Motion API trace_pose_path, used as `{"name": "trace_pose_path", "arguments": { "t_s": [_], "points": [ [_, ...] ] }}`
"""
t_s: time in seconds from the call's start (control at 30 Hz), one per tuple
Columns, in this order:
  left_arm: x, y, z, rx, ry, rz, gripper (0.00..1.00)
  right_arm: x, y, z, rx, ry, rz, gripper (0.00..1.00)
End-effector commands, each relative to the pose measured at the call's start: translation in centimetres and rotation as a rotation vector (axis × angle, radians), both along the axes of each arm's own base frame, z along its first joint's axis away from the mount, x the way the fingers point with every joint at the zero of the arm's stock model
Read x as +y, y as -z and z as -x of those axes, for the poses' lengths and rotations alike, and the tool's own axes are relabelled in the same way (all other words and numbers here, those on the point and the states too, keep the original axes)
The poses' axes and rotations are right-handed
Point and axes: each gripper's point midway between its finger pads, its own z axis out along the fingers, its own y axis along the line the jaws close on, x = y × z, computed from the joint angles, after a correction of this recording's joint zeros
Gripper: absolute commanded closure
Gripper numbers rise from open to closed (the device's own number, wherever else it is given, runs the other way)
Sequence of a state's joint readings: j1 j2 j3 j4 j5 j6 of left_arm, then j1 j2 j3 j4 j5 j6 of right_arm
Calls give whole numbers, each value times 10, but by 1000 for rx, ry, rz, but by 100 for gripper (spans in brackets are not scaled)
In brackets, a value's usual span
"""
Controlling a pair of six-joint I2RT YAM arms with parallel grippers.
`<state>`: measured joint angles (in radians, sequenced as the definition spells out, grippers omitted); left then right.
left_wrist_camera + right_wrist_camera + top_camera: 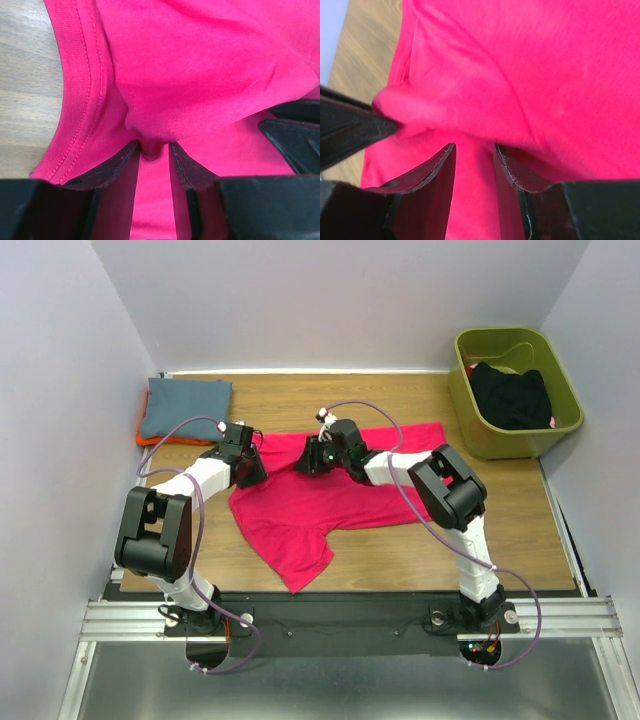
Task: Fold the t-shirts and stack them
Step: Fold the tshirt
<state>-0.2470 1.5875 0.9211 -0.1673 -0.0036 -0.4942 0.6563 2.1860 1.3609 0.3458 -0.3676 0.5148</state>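
Magenta-pink t-shirt point(300, 515): soft matte knit, stitched edge band, rumpled. Left fingers point(107, 170) are closing on a fold; right fingers point(427, 172) are open.

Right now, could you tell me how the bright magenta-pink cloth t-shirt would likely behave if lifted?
Probably floppy: the magenta-pink cloth t-shirt puckers where the left gripper is closing on it. Likely light and draping, given its thin, wrinkled folds.
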Motion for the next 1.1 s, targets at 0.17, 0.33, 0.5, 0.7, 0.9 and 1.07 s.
{"name": "trace_pose_path", "arguments": {
  "t_s": [0.17, 0.33, 0.5, 0.7, 0.9, 1.07],
  "points": [
    [-4, -5, -8, -32, 17, -1, 69, 19, -23, -28, -109, 41, -63, 58],
    [-4, -6, -9, -37, 18, -1, 74, 23, -21, -31, -109, 37, -67, 58],
    [-3, -6, -10, -37, 18, -2, 80, 26, -23, -29, -112, 16, -79, 64],
    [-9, -9, -11, -37, 37, 23, 82, 30, -25, -24, -110, -12, -98, 68],
    [-9, -13, -13, -45, 37, 21, 83, 33, -21, -22, -97, -29, -108, 68],
    [-10, -13, -13, -47, 37, 23, 83, 35, -20, -22, -96, -34, -107, 72]
  ]
}}
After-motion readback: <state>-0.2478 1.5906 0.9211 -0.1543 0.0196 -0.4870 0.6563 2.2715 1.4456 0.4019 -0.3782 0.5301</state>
